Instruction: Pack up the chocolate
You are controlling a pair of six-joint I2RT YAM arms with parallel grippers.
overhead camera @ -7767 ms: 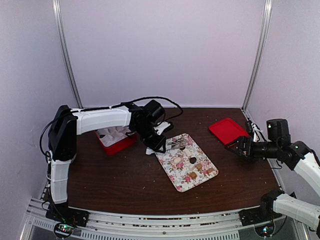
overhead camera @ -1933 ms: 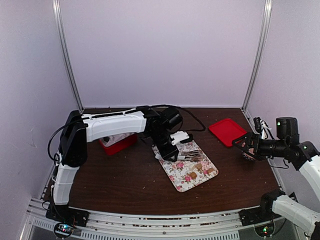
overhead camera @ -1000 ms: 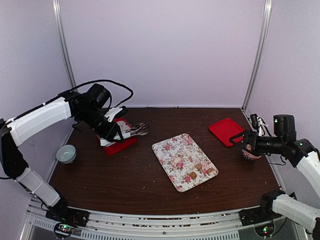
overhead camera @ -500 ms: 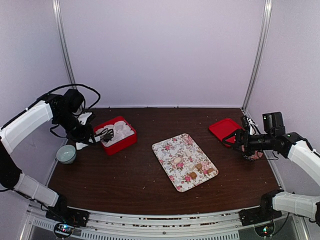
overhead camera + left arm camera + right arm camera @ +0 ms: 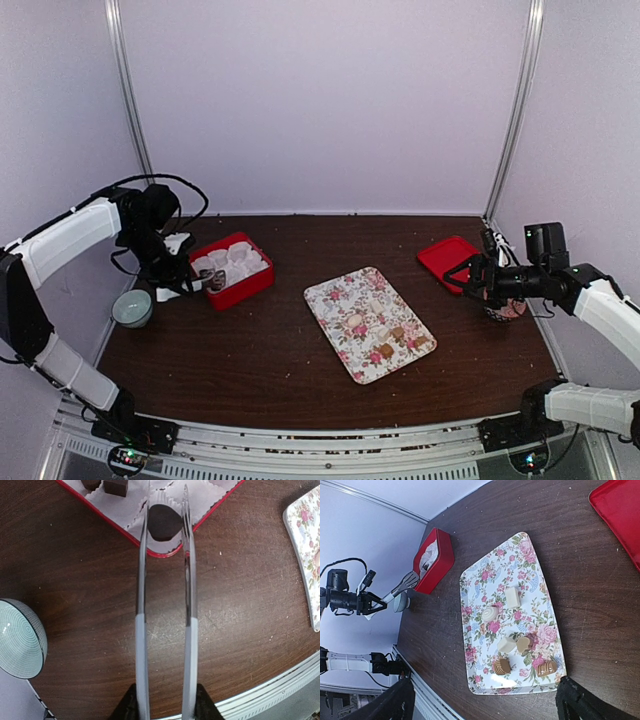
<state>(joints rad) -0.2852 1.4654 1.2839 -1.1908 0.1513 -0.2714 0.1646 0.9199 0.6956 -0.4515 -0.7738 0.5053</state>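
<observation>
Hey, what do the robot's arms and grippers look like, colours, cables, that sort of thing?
Both match: the left arm and right arm have white shells over black joints. A thin black cable loops off the left one. The left gripper and right gripper are black with blunt fingers.

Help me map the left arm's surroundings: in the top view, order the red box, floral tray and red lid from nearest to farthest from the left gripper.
1. red box, at the tongs' tips, beside the left gripper
2. floral tray, mid-table
3. red lid, far right side
</observation>
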